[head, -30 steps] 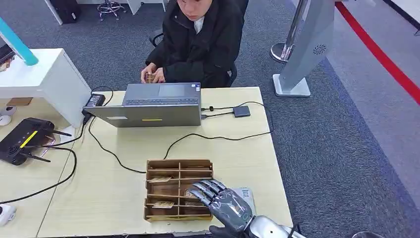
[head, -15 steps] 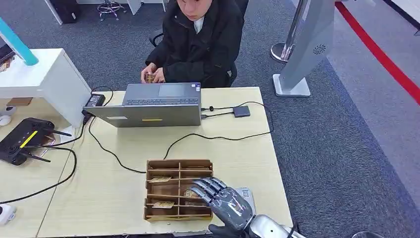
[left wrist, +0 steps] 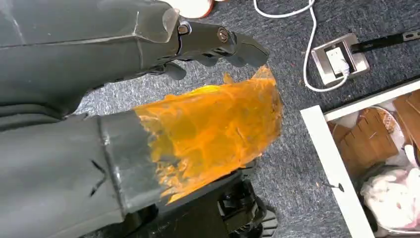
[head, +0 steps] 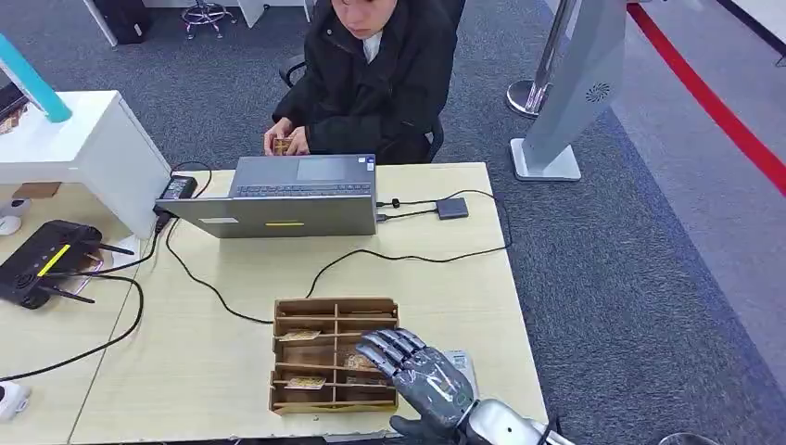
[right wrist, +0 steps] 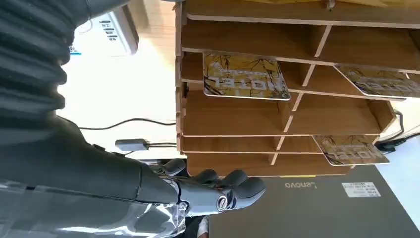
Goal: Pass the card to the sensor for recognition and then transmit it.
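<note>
Wooden tray, card beneath fingers

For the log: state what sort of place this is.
Likely an office or reception desk: a seated person behind a laptop on a pale table, grey carpet, a router, and a wooden card tray.

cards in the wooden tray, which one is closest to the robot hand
The card in the right-hand compartment, partly covered by the right robot hand hovering over it. The other two cards lie in the left column of the wooden tray, clear of the hand.
</note>
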Available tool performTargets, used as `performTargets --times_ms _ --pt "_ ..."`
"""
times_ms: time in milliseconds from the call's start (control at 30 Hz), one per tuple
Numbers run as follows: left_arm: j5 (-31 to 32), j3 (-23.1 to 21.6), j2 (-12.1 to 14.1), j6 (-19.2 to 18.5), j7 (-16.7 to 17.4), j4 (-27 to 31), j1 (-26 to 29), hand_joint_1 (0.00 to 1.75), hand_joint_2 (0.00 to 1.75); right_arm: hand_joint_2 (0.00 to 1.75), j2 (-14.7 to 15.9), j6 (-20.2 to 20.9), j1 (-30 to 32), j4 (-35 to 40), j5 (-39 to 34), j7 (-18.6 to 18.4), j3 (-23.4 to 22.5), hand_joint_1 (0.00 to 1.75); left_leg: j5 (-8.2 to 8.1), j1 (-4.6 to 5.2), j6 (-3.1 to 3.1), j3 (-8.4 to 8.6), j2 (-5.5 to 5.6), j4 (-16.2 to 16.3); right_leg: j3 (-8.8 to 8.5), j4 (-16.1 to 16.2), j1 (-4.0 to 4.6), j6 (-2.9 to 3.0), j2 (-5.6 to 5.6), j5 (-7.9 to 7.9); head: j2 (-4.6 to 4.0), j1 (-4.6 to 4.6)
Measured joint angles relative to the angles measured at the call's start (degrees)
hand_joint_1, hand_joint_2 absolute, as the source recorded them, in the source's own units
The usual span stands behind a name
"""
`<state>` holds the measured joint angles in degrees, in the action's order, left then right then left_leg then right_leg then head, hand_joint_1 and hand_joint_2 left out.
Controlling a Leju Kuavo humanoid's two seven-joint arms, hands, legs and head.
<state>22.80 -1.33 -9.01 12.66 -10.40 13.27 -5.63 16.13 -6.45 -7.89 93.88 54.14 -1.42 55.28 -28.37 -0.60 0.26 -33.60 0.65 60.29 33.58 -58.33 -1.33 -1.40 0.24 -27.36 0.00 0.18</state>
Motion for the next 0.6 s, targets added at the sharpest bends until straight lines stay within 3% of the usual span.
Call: performTargets --times_ms 267,600 --pt "0.1 0.0 0.0 0.0 0.0 0.0 0.0 0.00 0.00 1.75 0.0 0.0 0.0 0.0 -0.2 0.0 0.0 0.14 0.00 0.00 0.00 0.00 0.00 0.0 0.00 0.0 0.00 0.00 0.00 0.00 0.00 0.00" --pt "0.2 0.0 0.0 0.0 0.0 0.0 0.0 0.00 0.00 1.75 -0.2 -0.1 0.0 -0.1 -0.3 0.0 0.0 0.07 0.00 0.00 0.00 0.00 0.00 0.0 0.00 0.0 0.00 0.00 0.00 0.00 0.00 0.00"
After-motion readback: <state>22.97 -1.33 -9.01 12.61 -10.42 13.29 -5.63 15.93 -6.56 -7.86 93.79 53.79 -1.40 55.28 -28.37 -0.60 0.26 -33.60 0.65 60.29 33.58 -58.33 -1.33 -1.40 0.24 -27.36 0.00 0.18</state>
